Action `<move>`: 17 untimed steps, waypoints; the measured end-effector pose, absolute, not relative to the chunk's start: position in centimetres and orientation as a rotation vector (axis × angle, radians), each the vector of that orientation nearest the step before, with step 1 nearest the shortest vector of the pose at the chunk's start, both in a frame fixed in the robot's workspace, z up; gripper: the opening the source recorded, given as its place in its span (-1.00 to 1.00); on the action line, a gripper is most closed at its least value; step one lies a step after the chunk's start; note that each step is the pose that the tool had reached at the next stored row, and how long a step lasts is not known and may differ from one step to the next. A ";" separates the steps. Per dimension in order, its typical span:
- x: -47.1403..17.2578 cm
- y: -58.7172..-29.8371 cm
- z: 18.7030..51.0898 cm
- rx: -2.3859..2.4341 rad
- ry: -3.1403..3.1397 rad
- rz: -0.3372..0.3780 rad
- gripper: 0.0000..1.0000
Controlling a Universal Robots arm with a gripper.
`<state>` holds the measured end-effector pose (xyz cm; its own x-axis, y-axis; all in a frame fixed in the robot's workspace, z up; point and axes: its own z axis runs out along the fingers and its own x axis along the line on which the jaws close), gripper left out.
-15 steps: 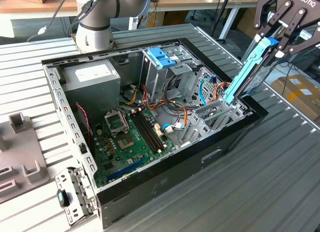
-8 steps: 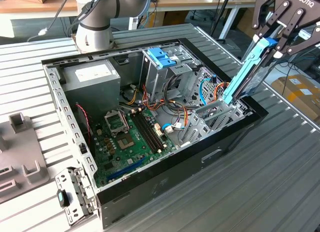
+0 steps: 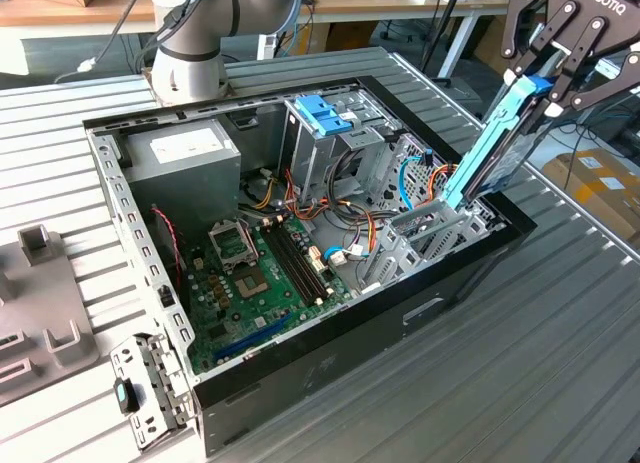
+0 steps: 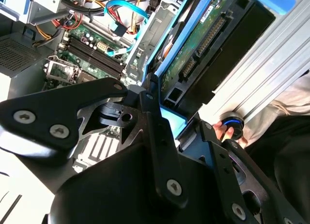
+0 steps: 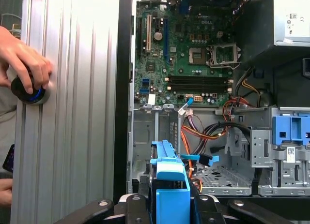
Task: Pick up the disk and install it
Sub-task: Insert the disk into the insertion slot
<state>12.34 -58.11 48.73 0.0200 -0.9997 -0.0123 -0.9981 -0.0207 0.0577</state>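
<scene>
The disk [image 3: 487,155] hangs tilted, nearly on edge, over the computer case's corner at the exterior view's right. Its blue carrier rails run along its length. My gripper [image 3: 541,89] is shut on its upper end, one black finger on each side. In the second wrist view the disk's green circuit-board underside [image 4: 194,53] faces the camera, and the gripper [image 4: 175,120] clamps the blue end. In the first wrist view the blue carrier [image 5: 169,183] sticks out between the fingers of the gripper [image 5: 169,205], above the metal drive cage [image 5: 227,173] with loose orange and blue cables.
The open black case [image 3: 128,211] lies on a ribbed metal table with motherboard [image 3: 262,273], grey power supply [image 3: 185,153] and light-blue latch [image 3: 322,113]. The arm's base [image 3: 188,68] stands behind it. A person's hand [image 5: 26,64] grips a round knob [image 5: 30,91] beside the case. Grey fixtures [image 3: 40,303] sit at the exterior view's left.
</scene>
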 end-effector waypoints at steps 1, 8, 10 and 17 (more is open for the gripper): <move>12.3 -58.1 48.7 2.220 -2.175 -0.076 -0.26; 11.8 -58.1 48.7 2.220 -2.175 -0.076 -0.26; 11.5 -58.1 48.7 2.220 -2.175 -0.076 -0.26; 10.7 -58.1 48.6 2.218 -2.178 -0.077 -0.26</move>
